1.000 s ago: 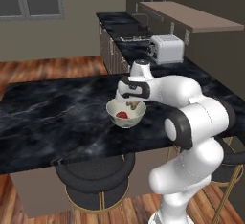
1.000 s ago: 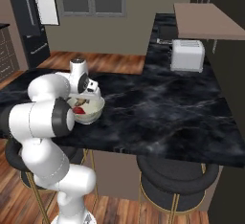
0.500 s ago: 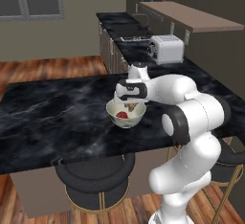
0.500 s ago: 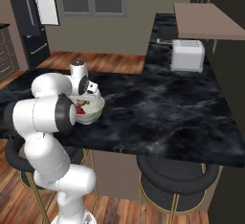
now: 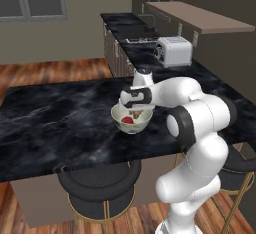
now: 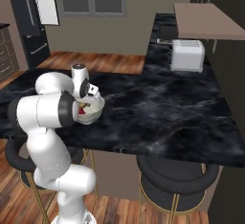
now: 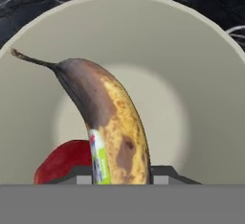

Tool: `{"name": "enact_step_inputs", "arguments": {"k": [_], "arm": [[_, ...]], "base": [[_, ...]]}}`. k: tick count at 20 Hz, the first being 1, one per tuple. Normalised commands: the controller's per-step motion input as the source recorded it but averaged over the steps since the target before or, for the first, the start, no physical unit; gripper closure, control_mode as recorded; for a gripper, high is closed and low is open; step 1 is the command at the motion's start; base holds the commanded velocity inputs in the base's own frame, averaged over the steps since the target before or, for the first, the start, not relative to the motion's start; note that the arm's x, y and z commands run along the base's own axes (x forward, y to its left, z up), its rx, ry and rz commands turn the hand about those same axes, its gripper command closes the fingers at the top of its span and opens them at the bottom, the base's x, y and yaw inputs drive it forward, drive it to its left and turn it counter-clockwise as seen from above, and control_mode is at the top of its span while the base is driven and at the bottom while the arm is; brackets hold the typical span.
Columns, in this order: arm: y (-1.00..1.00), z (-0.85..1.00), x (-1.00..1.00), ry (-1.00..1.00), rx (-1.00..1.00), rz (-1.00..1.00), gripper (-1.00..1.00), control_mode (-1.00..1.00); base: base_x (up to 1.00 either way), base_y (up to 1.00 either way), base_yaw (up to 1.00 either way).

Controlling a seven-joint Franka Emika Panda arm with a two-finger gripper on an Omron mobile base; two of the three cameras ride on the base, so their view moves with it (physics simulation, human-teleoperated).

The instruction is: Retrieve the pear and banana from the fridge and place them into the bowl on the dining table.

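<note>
My gripper (image 7: 122, 174) is clamping narrowly on the banana (image 7: 107, 132), one dark finger (image 7: 79, 175) pressing each side of its lower end at the bottom middle of the hand view. The banana is arching up and to the left from there, yellow with brown patches, a sticker running along its left side and its thin stem pointing toward the upper left of the frame. I am holding it inside the cream-white bowl (image 7: 201, 89), whose rim is curving across the top of that view.

A red fruit (image 7: 64, 163) is lying inside the bowl, showing at the lower left of the hand view, just beside the banana; I cannot tell whether the two are touching.

In the left base view my gripper (image 5: 136, 112) is hanging over the bowl (image 5: 131, 122) at the centre of the frame, with the red fruit (image 5: 128, 120) showing inside it. The bowl is sitting on the dining table (image 5: 55, 118). In the right base view the bowl (image 6: 93, 110) is showing at the middle left, partly behind my arm, and the fridge (image 6: 29, 22) is standing in the upper left corner.
</note>
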Motion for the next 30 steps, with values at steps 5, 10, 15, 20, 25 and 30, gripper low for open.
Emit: {"name": "enact_step_inputs", "arguments": {"k": [5, 10, 15, 20, 25, 30], "arm": [[0.00, -0.12, 0.13, 0.00, 0.00, -0.02, 1.00, -1.00], [0.01, -0.10, 0.16, 0.00, 0.00, -0.02, 1.00, -1.00], [0.01, -0.12, 0.15, 0.00, 0.00, -0.03, 1.00, -1.00], [0.03, -0.16, 0.19, 0.00, 0.00, -0.02, 1.00, -1.00], [0.03, -0.13, 0.22, 0.00, 0.00, -0.03, 1.00, -1.00], [0.06, -0.11, -0.07, -0.01, -0.01, -0.01, -1.00, -1.00]], "base": [[0.00, 0.00, 0.00], [0.00, 0.00, 0.00], [0.00, 0.00, 0.00], [0.00, 0.00, 0.00], [0.00, 0.00, 0.00], [0.00, 0.00, 0.00]]}}
